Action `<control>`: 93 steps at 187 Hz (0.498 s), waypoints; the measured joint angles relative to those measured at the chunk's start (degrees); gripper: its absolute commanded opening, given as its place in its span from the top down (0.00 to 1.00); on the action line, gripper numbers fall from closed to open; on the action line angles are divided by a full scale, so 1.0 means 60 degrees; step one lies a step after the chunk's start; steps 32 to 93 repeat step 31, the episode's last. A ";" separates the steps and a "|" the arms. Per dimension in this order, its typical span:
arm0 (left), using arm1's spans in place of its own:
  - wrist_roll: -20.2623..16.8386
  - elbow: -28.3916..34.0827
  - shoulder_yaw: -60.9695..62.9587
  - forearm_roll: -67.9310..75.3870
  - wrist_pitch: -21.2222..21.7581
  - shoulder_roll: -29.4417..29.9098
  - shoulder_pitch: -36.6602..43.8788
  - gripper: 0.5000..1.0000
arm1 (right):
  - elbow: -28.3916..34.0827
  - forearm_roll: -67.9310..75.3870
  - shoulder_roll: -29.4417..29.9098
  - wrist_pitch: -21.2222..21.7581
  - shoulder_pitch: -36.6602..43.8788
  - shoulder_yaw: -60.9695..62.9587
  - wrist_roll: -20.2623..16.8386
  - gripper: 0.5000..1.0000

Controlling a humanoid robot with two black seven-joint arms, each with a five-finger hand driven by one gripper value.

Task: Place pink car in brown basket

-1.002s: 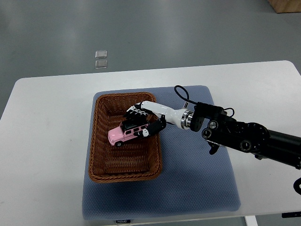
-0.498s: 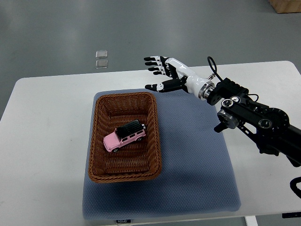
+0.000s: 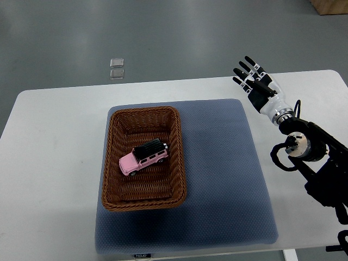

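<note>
The pink car (image 3: 143, 157) with a black roof lies inside the brown wicker basket (image 3: 114, 136), near its middle, resting on the basket floor. My right hand (image 3: 254, 79) is raised over the table's far right part, well to the right of the basket, with its fingers spread and holding nothing. Its arm (image 3: 310, 163) comes in from the right edge. The left arm is not in view.
The basket stands on a blue-grey mat (image 3: 228, 179) on a white table (image 3: 49, 163). Two small clear squares (image 3: 116, 68) lie on the grey floor beyond the table. A cardboard box corner (image 3: 330, 5) shows at the top right.
My right hand let go of the pink car in the basket, opened, and pulled back up and to the right, away from the basket. The car settled slightly to the left.
</note>
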 measured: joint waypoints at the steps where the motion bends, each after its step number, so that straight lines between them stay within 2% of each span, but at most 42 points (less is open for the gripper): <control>1: 0.0000 0.0000 0.0000 0.0000 0.0000 0.0000 0.0000 0.00 | -0.0021 0.0042 0.0000 0.0040 -0.0001 0.0000 0.0021 0.19; 31: 0.0000 0.0007 -0.0007 0.0000 0.0000 0.0000 0.0000 0.00 | -0.0516 0.0981 0.0022 0.0896 -0.0011 0.0001 0.0287 0.17; 93: 0.0000 0.0007 -0.0007 0.0000 0.0000 0.0000 0.0000 0.00 | -0.0516 0.0981 0.0022 0.0896 -0.0011 0.0001 0.0287 0.17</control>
